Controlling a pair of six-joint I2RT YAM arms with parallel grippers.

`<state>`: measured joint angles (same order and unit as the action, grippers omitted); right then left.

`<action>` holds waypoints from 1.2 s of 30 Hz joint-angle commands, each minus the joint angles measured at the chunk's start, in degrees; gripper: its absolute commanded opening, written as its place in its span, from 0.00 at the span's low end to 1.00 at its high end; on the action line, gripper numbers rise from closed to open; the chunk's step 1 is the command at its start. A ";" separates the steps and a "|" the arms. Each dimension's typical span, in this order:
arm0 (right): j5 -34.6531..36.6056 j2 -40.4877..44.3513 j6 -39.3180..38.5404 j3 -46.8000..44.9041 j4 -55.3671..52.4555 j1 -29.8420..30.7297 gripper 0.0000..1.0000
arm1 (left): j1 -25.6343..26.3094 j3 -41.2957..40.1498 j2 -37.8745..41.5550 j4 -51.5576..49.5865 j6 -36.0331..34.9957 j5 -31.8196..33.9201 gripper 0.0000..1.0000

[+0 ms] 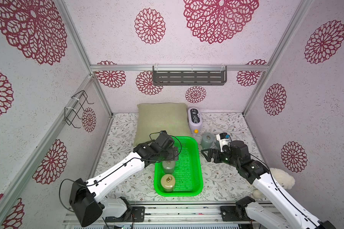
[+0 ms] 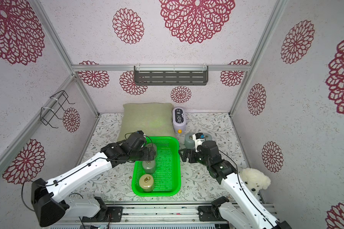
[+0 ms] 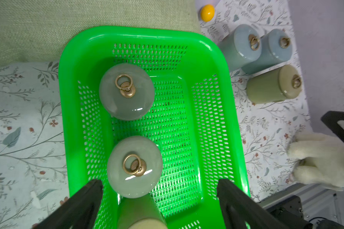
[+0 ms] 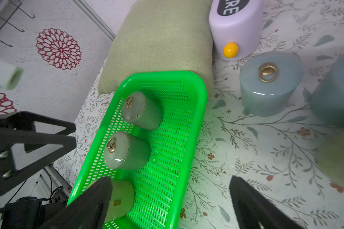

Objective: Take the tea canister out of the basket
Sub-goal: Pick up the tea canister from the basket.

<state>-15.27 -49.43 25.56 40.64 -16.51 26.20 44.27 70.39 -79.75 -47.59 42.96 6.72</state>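
A pale green glazed tea canister is set in the bright green perforated plastic basket, partly under the wide-open, empty left jaws; the right jaws, likewise, are moving at 3 o'clock.

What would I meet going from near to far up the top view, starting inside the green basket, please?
beige canister → pale green canister → pillow → grey wall shelf
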 commanded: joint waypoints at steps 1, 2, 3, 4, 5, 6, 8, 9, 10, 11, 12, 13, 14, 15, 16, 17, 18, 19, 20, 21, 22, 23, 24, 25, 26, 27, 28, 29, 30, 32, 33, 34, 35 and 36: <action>-2.57 1.80 0.63 -3.18 8.58 1.07 0.99 | -1.29 3.94 -5.06 -8.14 -1.61 -0.33 0.97; -3.19 2.11 0.72 -4.32 9.84 1.25 0.99 | -1.83 5.41 -6.71 -9.38 -1.83 -0.59 0.97; -3.50 2.38 0.74 -5.19 10.75 1.46 0.99 | -2.14 6.65 -8.10 -10.53 -2.21 -0.59 0.97; -4.25 2.57 0.59 -5.95 11.78 1.57 0.99 | -2.49 8.03 -9.59 -11.85 -2.50 -0.22 0.97; -4.50 2.75 0.30 -6.48 12.26 1.66 0.99 | -2.84 9.47 -10.96 -13.01 -2.75 0.07 0.97; -4.43 2.84 -0.05 -6.78 12.42 1.71 0.99 | -3.11 10.62 -12.10 -14.00 -3.00 0.09 0.97; -4.32 3.22 -0.64 -7.19 12.75 1.74 0.99 | -3.95 13.26 -14.73 -15.86 -3.55 -0.02 0.98; -4.45 3.52 -0.76 -7.45 12.97 1.72 0.99 | -4.29 14.46 -15.79 -16.74 -3.75 -0.01 0.98; -4.89 3.79 -0.82 -7.67 13.49 1.74 0.99 | -4.62 15.81 -17.02 -17.62 -4.10 0.12 0.98; -5.43 4.03 -1.08 -7.98 13.96 1.71 0.99 | -5.01 17.02 -18.14 -18.35 -4.36 -0.04 0.99; -5.79 4.15 -1.25 -8.09 14.05 1.74 0.99 | -5.39 17.91 -19.15 -18.78 -4.68 -0.20 0.99; -5.88 4.25 -1.46 -8.20 14.08 1.76 0.99 | -5.95 18.92 -20.11 -19.10 -5.03 -0.45 0.99; -5.91 4.34 -1.78 -8.29 14.03 1.80 0.99 | -6.56 19.76 -21.24 -19.37 -5.25 -1.21 1.00; -5.91 4.34 -2.07 -8.45 13.95 1.77 0.99 | -7.09 20.33 -21.92 -19.30 -5.51 -2.01 0.99; -5.79 4.34 -2.33 -8.55 13.80 1.75 0.99 | -7.52 21.18 -22.92 -19.29 -5.82 -2.79 0.98; -5.72 4.41 -2.47 -8.73 13.77 1.76 0.99 | -7.79 22.03 -24.08 -19.42 -6.14 -3.15 0.98; -5.72 4.43 -2.49 -8.90 13.86 1.77 0.99 | -7.96 22.87 -25.03 -19.63 -6.50 -3.35 0.97; -6.02 4.51 -2.37 -9.15 14.09 1.78 0.99 | -8.06 23.88 -26.26 -19.89 -6.86 -3.44 0.97; -6.37 4.59 -2.21 -9.33 14.34 1.77 0.99 | -8.15 24.69 -27.47 -20.21 -7.18 -3.58 0.97; -6.64 4.76 -2.03 -9.52 14.47 1.76 0.99 | -8.31 25.25 -28.27 -20.34 -7.41 -4.01 0.97; -6.70 4.94 -1.80 -9.78 14.65 1.81 0.99 | -8.50 25.61 -29.19 -20.26 -7.65 -4.47 0.96; -6.77 5.20 -1.57 -10.00 14.83 1.83 0.99 | -8.79 25.85 -30.00 -20.26 -7.73 -4.61 0.96; -6.78 5.38 -1.50 -10.18 14.92 1.78 0.99 | -9.06 26.01 -30.56 -20.21 -7.79 -4.76 0.95; -6.75 5.61 -1.33 -10.38 15.01 1.77 0.99 | -9.42 26.11 -31.15 -20.01 -8.04 -5.09 0.94; -6.79 5.79 -1.22 -10.49 15.02 1.81 0.99 | -9.80 26.10 -31.67 -19.81 -8.03 -5.59 0.94; -6.82 5.83 -1.17 -10.58 15.12 1.77 0.99 | -10.10 26.18 -32.14 -19.58 -8.05 -5.86 0.93; -6.96 5.84 -1.35 -10.59 15.02 1.79 0.99 | -10.33 26.25 -32.21 -19.19 -8.26 -6.09 0.93; -6.95 5.75 -1.39 -10.58 14.87 1.76 0.99 | -10.47 26.50 -33.85 -19.12 -8.27 -6.24 0.93; -6.97 5.67 -1.43 -10.50 14.87 1.74 0.99 | -10.58 26.79 -34.83 -19.12 -8.38 -6.26 0.93; -6.97 5.57 -1.57 -10.50 14.93 1.76 0.99 | -10.70 27.66 -36.35 -19.12 -8.74 -6.54 0.93; -7.05 5.50 -1.44 -10.50 15.00 1.83 0.99 | -10.74 28.13 -37.04 -19.29 -8.77 -6.40 0.93; -7.31 5.40 -1.39 -10.50 15.10 1.76 0.99 | -10.84 28.51 -37.79 -19.38 -8.99 -6.37 0.93; -7.47 5.27 -1.31 -10.45 15.24 1.75 0.99 | -10.95 28.87 -38.54 -19.42 -9.11 -6.37 0.93; -7.64 5.22 -1.22 -10.45 15.29 1.80 0.99 | -11.08 29.18 -39.07 -19.47 -9.13 -6.29 0.93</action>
<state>-21.39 -44.53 24.62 29.61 -3.64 27.62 33.93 97.95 -117.34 -66.78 34.85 0.60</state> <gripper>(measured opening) 0.992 0.929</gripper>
